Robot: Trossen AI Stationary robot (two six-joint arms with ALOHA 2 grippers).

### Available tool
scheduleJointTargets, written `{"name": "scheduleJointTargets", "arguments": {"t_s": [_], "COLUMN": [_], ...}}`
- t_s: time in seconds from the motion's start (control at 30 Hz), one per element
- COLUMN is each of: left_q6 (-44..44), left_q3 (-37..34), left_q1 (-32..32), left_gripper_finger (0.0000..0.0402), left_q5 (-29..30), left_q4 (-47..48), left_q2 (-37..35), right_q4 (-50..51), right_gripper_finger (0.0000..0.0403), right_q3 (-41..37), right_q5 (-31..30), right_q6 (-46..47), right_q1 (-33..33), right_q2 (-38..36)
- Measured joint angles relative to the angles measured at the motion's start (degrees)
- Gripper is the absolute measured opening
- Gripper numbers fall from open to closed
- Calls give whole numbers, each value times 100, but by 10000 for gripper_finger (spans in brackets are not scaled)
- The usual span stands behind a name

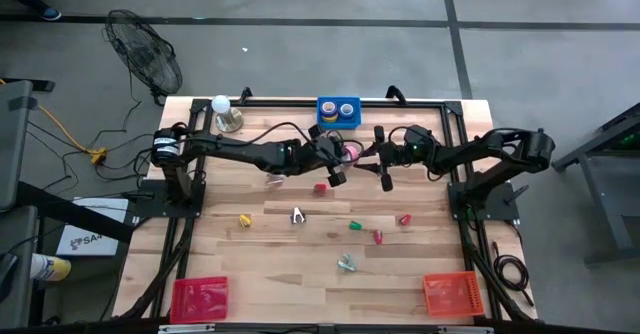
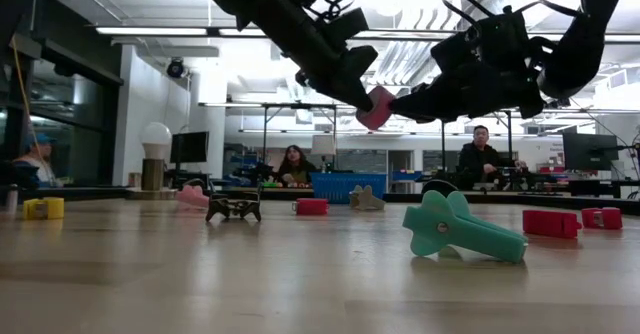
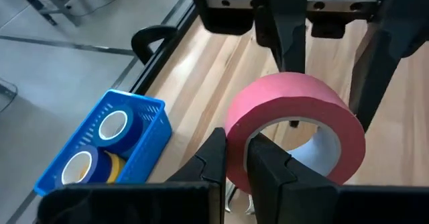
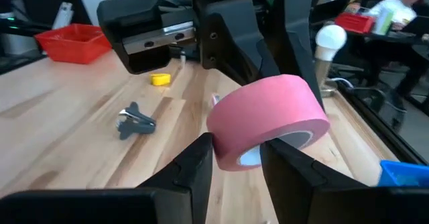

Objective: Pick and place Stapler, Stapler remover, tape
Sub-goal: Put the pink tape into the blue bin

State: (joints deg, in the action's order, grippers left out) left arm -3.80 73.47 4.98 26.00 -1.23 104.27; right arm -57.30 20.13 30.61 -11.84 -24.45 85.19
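A pinkish-red tape roll [image 1: 351,152] [image 2: 376,107] hangs in the air between my two grippers, above the table's far middle. My left gripper [image 3: 234,147] [image 1: 336,166] is shut on it. My right gripper [image 4: 238,153] [image 1: 383,169] faces it from the right, open, with one finger outside the roll's wall and the other at its opening. Two blue rolls and a yellow one lie in the blue basket [image 3: 144,147] [image 1: 338,111] at the far edge. Red, green and yellow staplers and dark, mint-green and pink staple removers [image 1: 298,215] lie on the wood. My left gripper pinches the roll's wall [image 3: 236,127] at the rim nearest its wrist, one finger inside the open centre and one outside. The roll is lifted clear of the table, tilted, its opening facing partly down. My right gripper straddles the opposite wall [image 4: 231,150]; whether its fingers touch, I cannot tell.
A red basket [image 1: 198,299] and an orange basket [image 1: 452,294] sit at the near corners. A light bulb on a stand [image 1: 222,111] is at the far left. Small items are scattered across the middle of the table [image 1: 300,274]. People sit in the room behind.
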Motion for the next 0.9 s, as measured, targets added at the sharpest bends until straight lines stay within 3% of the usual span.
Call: {"name": "scheduleJointTargets", "arguments": {"t_s": [0.37, 0.7, 0.9], "left_q6": [-96, -126, -110], "left_q3": [0, 7, 7], "left_q1": [22, 23, 24], "left_gripper_finger": [29, 29, 44], "left_q5": [-207, -217, -313], "left_q4": [-243, -230, -204], "left_q2": [-9, -9, -7], "right_q4": [-6, -3, 42], "right_gripper_finger": [112, 37, 34], "right_q3": [119, 127, 130], "right_q5": [448, 594, 608], "right_q6": [-43, -52, -60], "right_q1": [2, 6, 11], "right_q2": [2, 4, 4]}}
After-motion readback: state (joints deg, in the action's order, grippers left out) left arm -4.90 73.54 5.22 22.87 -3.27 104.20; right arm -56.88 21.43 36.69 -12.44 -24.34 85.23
